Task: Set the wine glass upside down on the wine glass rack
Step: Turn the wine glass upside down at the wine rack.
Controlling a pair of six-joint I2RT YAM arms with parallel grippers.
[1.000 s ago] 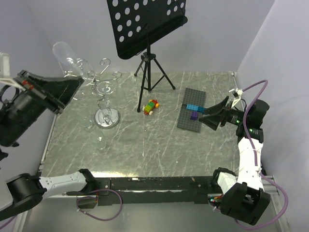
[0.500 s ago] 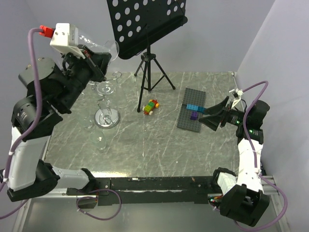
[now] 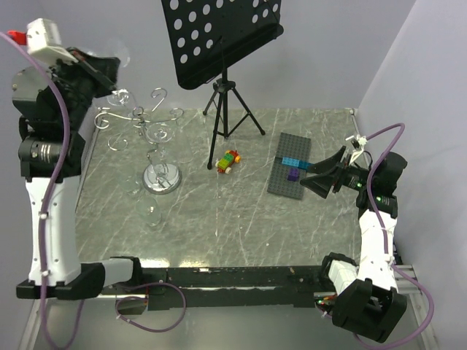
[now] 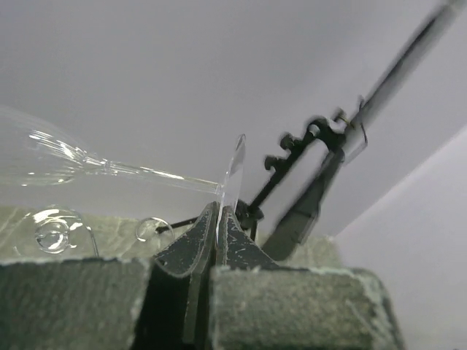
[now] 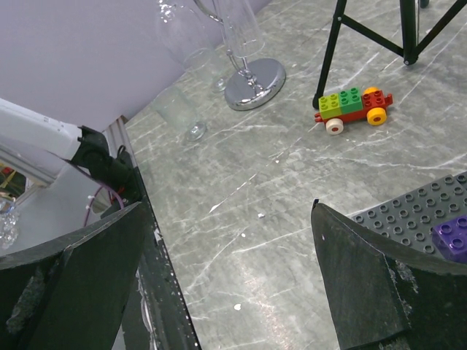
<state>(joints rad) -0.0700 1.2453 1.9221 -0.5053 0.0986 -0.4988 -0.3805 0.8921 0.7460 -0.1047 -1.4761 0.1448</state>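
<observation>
Moved sideways and slightly lower, left gripper (image 4: 219,222) pinching wine glass (image 4: 51,154) foot, stem and bowl jutting forward

At the table's (image 3: 219,219) left rear the wine glass rack (image 3: 161,179), loose glasses (image 3: 151,214) just before it, music stand (image 3: 222,44) behind centre, toy car (image 3: 228,162) between rack and studded plate (image 3: 290,164), wine glass (image 4: 146,173) aloft at far left.

Clamped shut with the left gripper (image 4: 217,219) on the thin clear foot of the wine glass (image 4: 146,173), stem stretching left toward the bowl. Below it, curled hooks of the wine glass rack (image 4: 49,235). Behind, blurred, a black music stand (image 4: 314,189).
</observation>
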